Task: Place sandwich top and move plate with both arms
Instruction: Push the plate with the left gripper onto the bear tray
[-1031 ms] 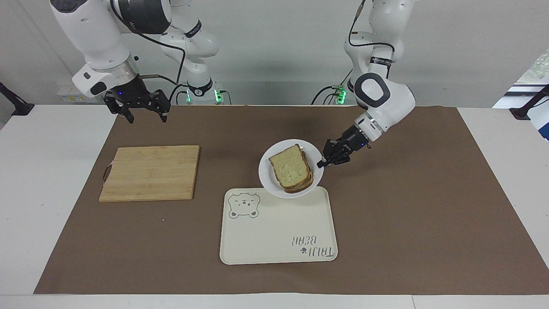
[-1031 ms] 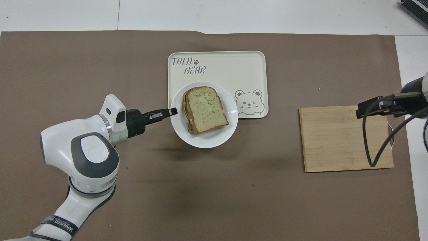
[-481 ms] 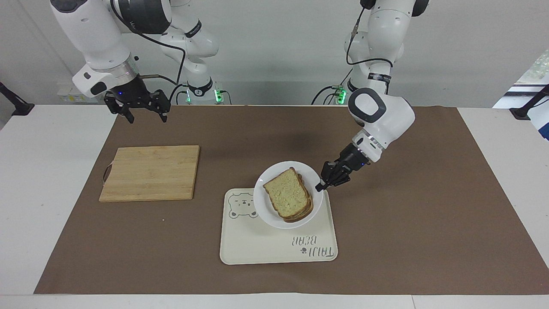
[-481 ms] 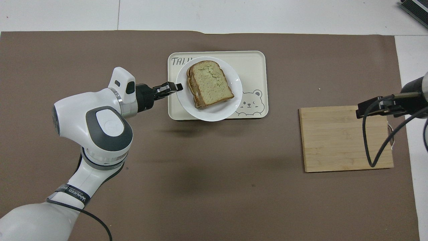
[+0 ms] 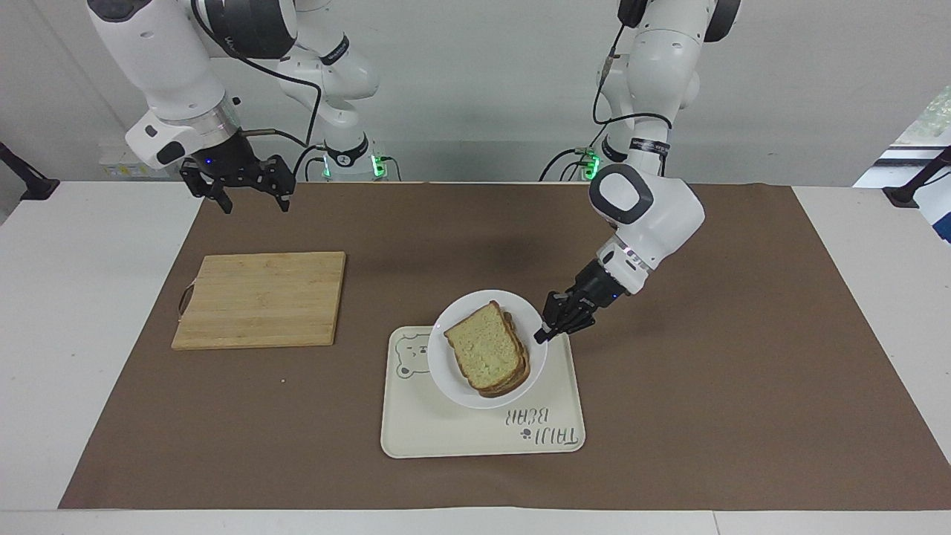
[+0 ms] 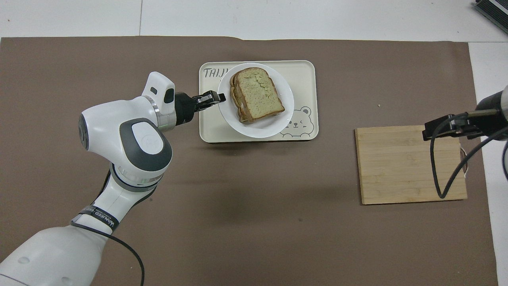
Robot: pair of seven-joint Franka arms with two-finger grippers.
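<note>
Over the bear-print tray (image 5: 461,423), the left gripper (image 5: 548,329) is clamped on the plate (image 5: 446,375) rim at the left arm's end, sandwich top (image 5: 487,355) stacked aboard, while the right gripper (image 5: 249,199), fingers apart, waits above the mat well apart.

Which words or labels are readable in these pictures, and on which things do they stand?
"TAIJI BEAR", with a paw mark: printed on the tray, read whole in the facing view; the plate covers part of it in the overhead view.
"WANEED...": band on the left arm, the rest cut off.
Bands on both arms in the facing view: too small to read.
</note>
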